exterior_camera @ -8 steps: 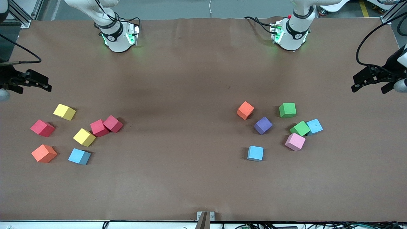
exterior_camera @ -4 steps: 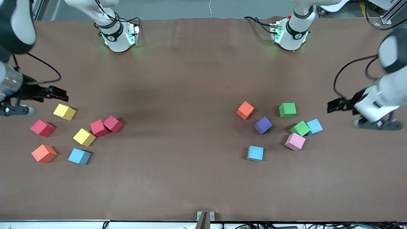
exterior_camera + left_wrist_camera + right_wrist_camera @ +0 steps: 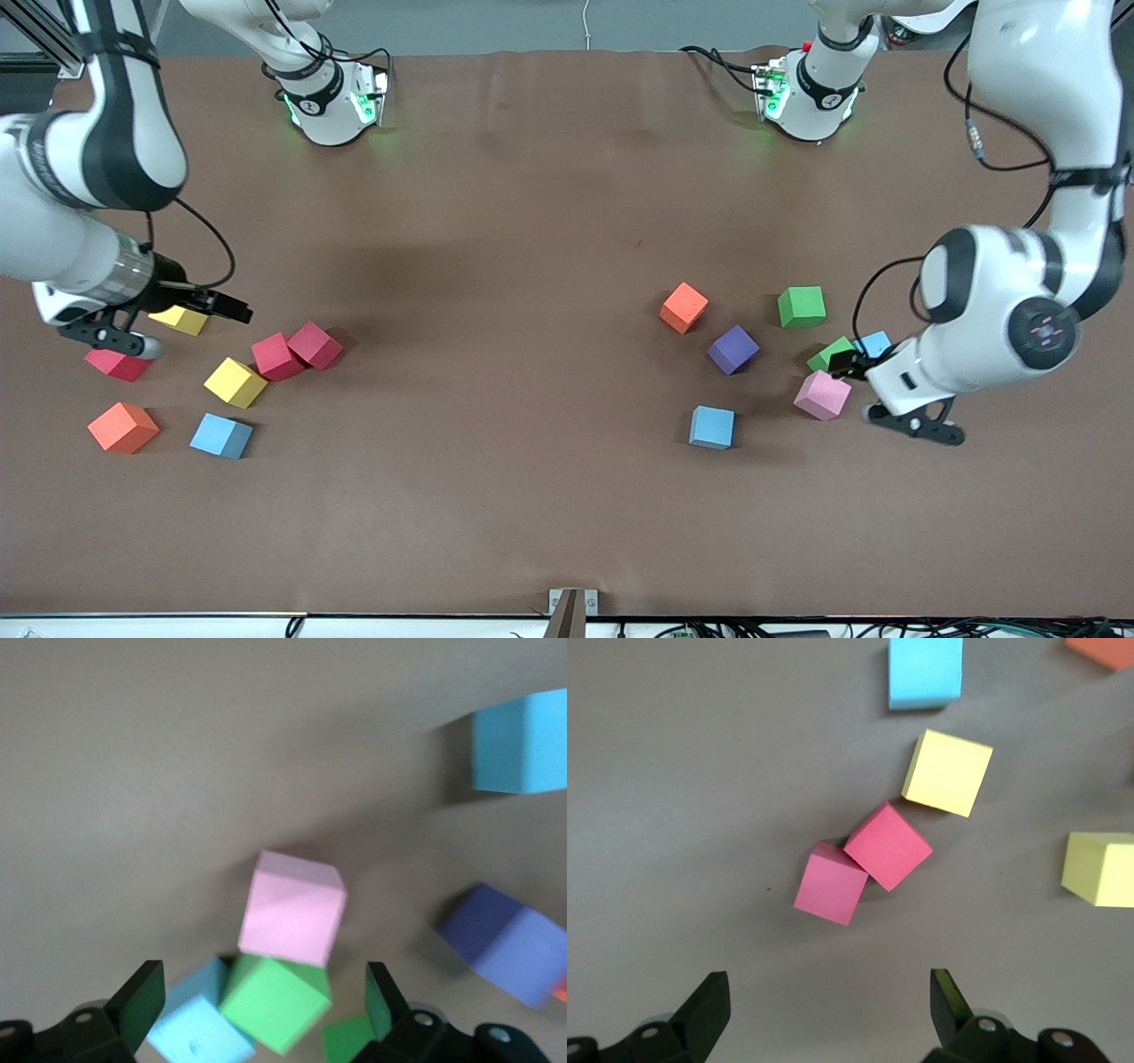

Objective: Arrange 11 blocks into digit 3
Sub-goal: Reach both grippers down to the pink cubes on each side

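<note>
The blocks lie loose in two groups, and no digit 3 figure shows. My right gripper [image 3: 232, 310] hangs open over the table beside a yellow block [image 3: 180, 320], its fingertips [image 3: 709, 997] empty and short of two touching red blocks [image 3: 830, 884]. Around it are a red block [image 3: 113, 364], a yellow one [image 3: 235, 382], an orange one [image 3: 123, 427] and a light blue one [image 3: 221, 436]. My left gripper [image 3: 261, 988] is open over a green block [image 3: 276, 1003] and a light blue block [image 3: 195, 1028], with the pink block [image 3: 821, 394] beside them.
At the left arm's end also lie an orange block [image 3: 683, 307], a green block [image 3: 801, 307], a purple block [image 3: 733, 349] and a light blue block [image 3: 712, 427]. The brown table [image 3: 532, 354] stretches bare between both groups.
Both arms have swung in from the table's ends. The right gripper has come to the red and yellow blocks, the left gripper to the green, light blue and pink cluster. No block has moved.
</note>
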